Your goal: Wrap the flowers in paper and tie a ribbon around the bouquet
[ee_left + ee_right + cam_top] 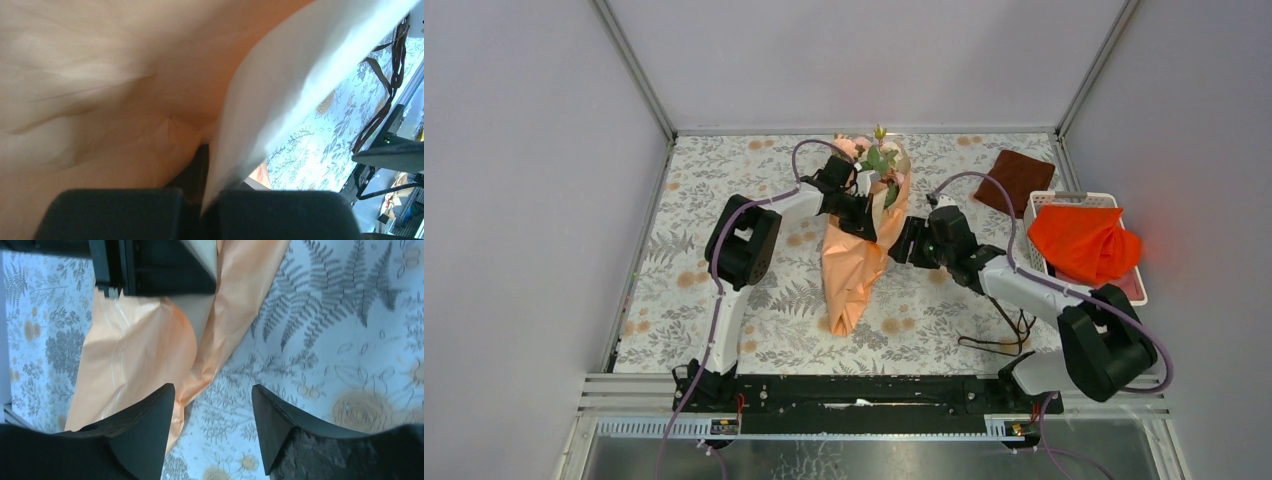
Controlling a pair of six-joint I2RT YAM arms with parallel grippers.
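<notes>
Left gripper [202, 200] is clenched on a fold of the paper [100, 75], its tips buried there. Right gripper [212, 405] stands released just beside the bouquet [856, 265], which lies mid-table [654, 300]. The flowers [879, 160] reach the far edge, stems hidden. The ribbon [1009, 335] lies tangled by the right base.

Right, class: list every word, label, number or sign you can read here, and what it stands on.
No readable text anywhere.
The paper, the floral tablecloth and the white basket show no writing.
Small fittings on the black base rail are too small to read.
</notes>
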